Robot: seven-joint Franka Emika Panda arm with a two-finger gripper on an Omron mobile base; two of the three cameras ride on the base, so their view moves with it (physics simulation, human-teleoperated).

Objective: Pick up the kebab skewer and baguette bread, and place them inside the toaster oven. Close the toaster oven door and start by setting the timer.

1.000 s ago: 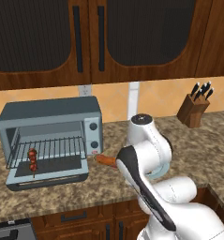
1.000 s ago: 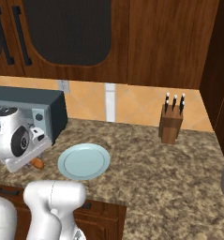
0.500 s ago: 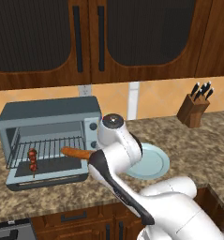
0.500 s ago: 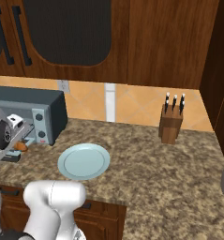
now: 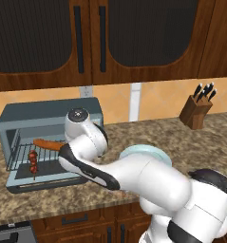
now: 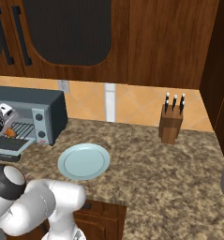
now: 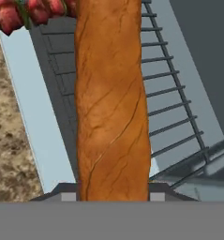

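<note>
The toaster oven (image 5: 48,114) stands at the left of the counter with its door (image 5: 41,182) folded down flat. The kebab skewer (image 5: 33,162) lies on the wire rack (image 5: 20,156) inside. My gripper (image 5: 62,148) is shut on the baguette bread (image 5: 47,144), an orange-brown loaf that reaches level into the oven mouth above the rack, right of the skewer. In the hand view the baguette bread (image 7: 111,103) runs up from my gripper (image 7: 112,194) over the rack (image 7: 172,93), with the kebab skewer (image 7: 31,10) at top left.
A pale blue plate (image 6: 84,161) lies on the granite counter to the right of the oven (image 6: 33,110). A wooden knife block (image 6: 171,124) stands at the back right. Dark wood cabinets hang above the counter.
The arm has swung left with the baguette, from beside the oven near the plate to the oven mouth. The loaf's far end now sits above the rack.
</note>
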